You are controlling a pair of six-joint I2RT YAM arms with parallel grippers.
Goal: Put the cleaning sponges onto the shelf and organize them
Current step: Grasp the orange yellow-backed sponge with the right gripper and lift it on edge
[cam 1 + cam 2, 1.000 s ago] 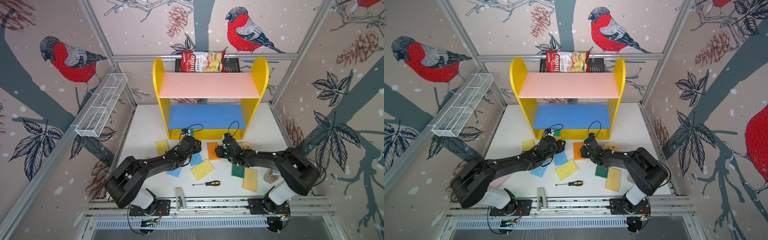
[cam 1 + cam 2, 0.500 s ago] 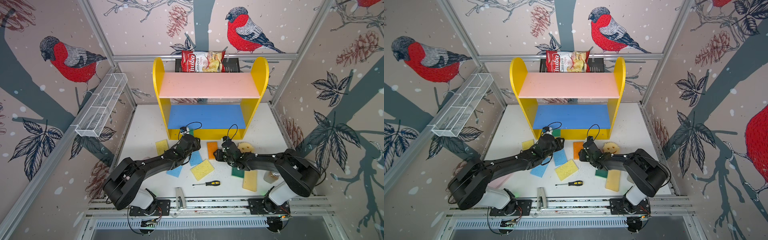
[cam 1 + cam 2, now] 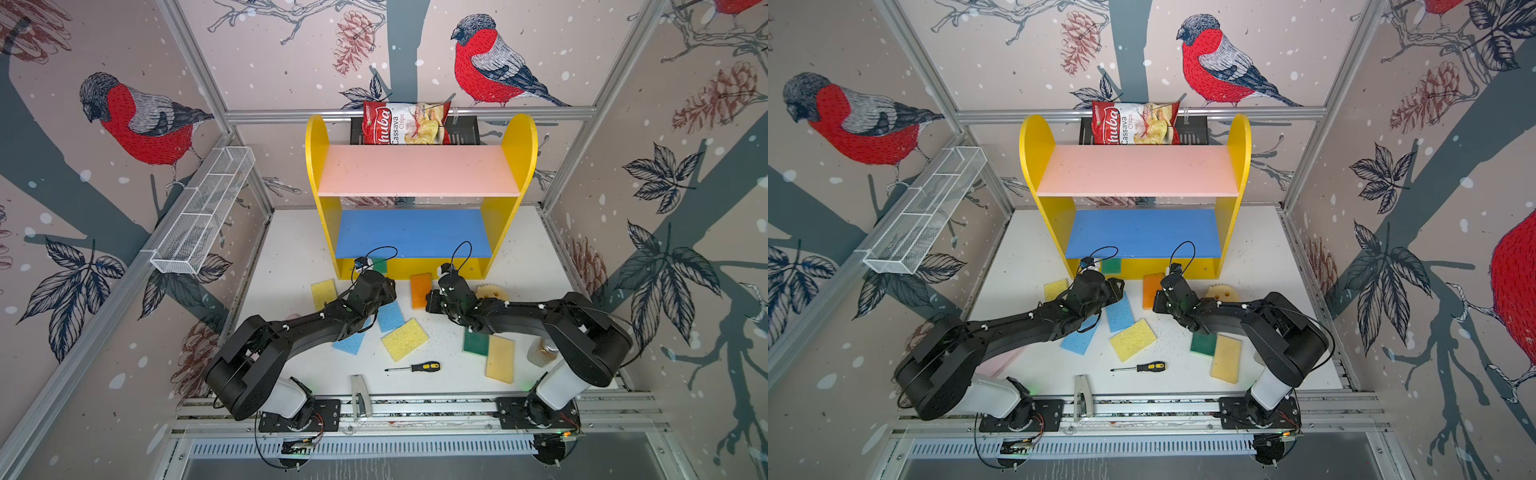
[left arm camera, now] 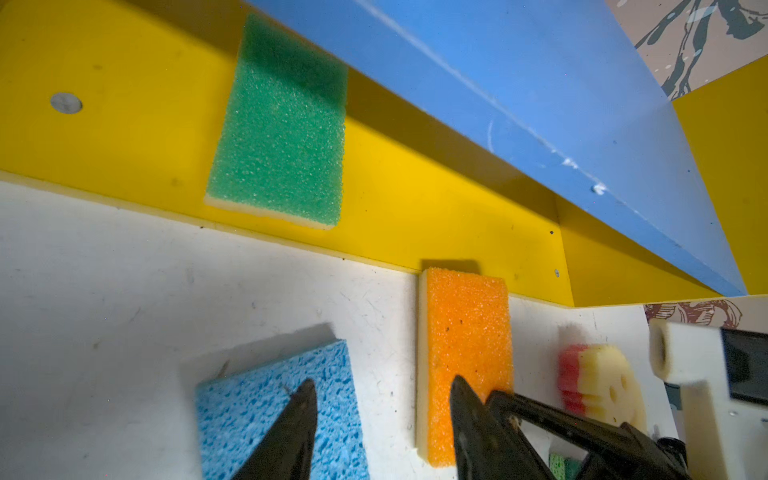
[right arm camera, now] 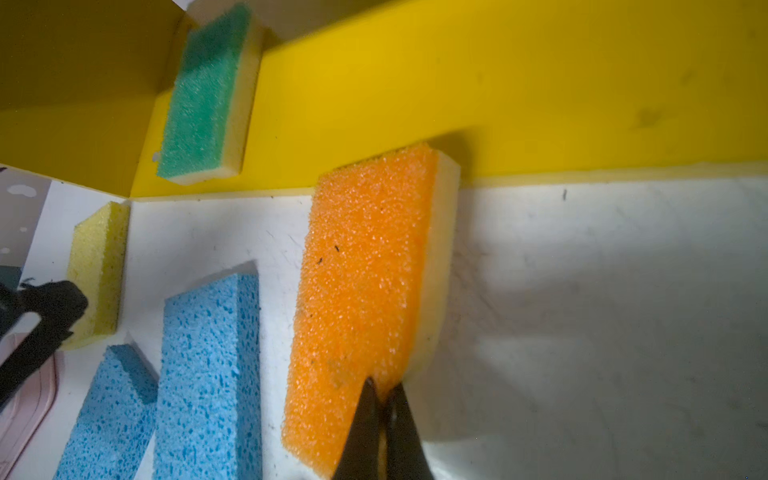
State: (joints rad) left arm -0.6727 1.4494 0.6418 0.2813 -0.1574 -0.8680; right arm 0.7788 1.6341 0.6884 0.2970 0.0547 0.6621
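My right gripper (image 5: 384,386) is shut on the near end of an orange sponge (image 5: 365,270), whose far end reaches the front lip of the yellow shelf (image 3: 318,166). In both top views this sponge (image 3: 419,286) (image 3: 1150,286) lies just in front of the shelf. A green sponge (image 4: 282,133) (image 3: 379,265) lies on the shelf's yellow base. My left gripper (image 4: 383,380) hangs open, empty, over a blue sponge (image 4: 274,415) and the bare gap beside the orange one. Loose on the table: another blue sponge (image 3: 351,340), three yellow ones (image 3: 323,291) (image 3: 404,338), a smiley sponge (image 3: 492,293), a green one (image 3: 476,343).
A screwdriver (image 3: 415,367) and a metal stapler (image 3: 359,392) lie near the table's front edge. A small jar (image 3: 540,351) stands by the right arm. A chips bag (image 3: 405,122) sits behind the shelf, a white wire tray (image 3: 203,216) on the left wall.
My right gripper has slid left and closed on the orange sponge's near end. The left arm has barely moved and its jaws stay as they were.
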